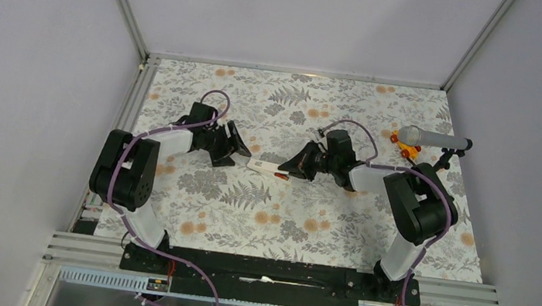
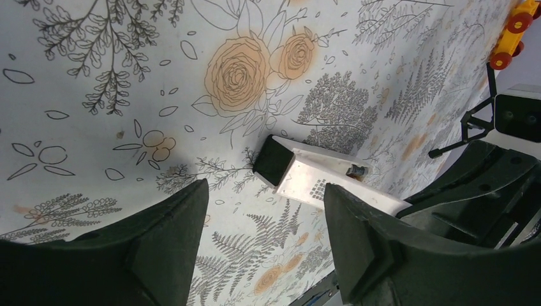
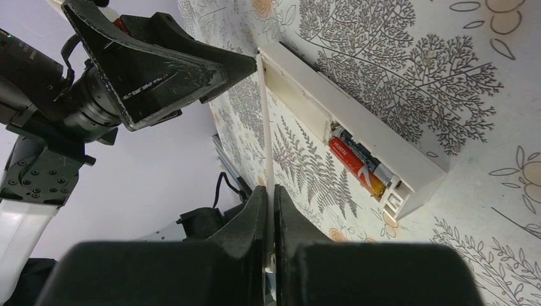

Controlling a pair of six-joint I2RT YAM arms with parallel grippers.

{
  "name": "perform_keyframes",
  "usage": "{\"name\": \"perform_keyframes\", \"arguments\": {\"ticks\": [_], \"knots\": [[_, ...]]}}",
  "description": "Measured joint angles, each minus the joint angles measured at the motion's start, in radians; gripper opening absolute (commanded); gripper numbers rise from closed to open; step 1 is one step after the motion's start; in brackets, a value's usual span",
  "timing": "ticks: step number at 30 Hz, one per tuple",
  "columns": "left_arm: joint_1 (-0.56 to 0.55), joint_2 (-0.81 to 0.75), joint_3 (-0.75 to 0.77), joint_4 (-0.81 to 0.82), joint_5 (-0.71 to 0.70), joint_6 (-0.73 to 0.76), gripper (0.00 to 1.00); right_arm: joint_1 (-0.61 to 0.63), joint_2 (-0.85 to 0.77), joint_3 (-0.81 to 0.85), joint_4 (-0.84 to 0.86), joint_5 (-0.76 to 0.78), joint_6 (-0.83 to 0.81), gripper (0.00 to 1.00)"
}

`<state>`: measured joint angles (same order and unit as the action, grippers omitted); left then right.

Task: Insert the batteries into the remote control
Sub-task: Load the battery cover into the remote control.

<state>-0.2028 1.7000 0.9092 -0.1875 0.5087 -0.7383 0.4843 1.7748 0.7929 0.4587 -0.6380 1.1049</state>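
Observation:
The white remote control (image 1: 264, 167) lies on the floral mat between my two grippers. In the right wrist view the remote (image 3: 319, 102) has its compartment open, with one red and one dark blue-grey battery (image 3: 357, 162) lying inside side by side. My right gripper (image 3: 268, 194) is shut on the thin white cover strip (image 3: 266, 127), seen edge-on, just beside the remote. In the left wrist view the remote (image 2: 319, 178) shows its dark grey end (image 2: 273, 160). My left gripper (image 2: 265, 210) is open and empty, close above that end. In the top view the left gripper (image 1: 241, 148) and right gripper (image 1: 287, 169) flank the remote.
A grey microphone (image 1: 430, 137) on a black stand and an orange-and-yellow piece (image 1: 407, 147) sit at the back right of the mat. The orange piece (image 2: 510, 35) and the stand (image 2: 472, 121) also show in the left wrist view. Metal rails (image 1: 277, 267) edge the near side.

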Motion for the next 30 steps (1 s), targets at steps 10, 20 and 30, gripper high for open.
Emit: {"name": "perform_keyframes", "arguments": {"ticks": [10, 20, 30], "knots": [[0.000, 0.013, -0.015, 0.003, 0.001, 0.000, 0.67, 0.000, 0.006, -0.047, 0.012, 0.026, -0.008, 0.00], [0.000, 0.015, -0.016, 0.003, 0.002, 0.000, 0.65, 0.000, 0.004, -0.079, 0.111, 0.028, 0.017, 0.00], [0.000, 0.017, -0.018, 0.003, 0.003, 0.000, 0.65, 0.000, 0.005, -0.148, 0.300, 0.034, 0.100, 0.00]]}}
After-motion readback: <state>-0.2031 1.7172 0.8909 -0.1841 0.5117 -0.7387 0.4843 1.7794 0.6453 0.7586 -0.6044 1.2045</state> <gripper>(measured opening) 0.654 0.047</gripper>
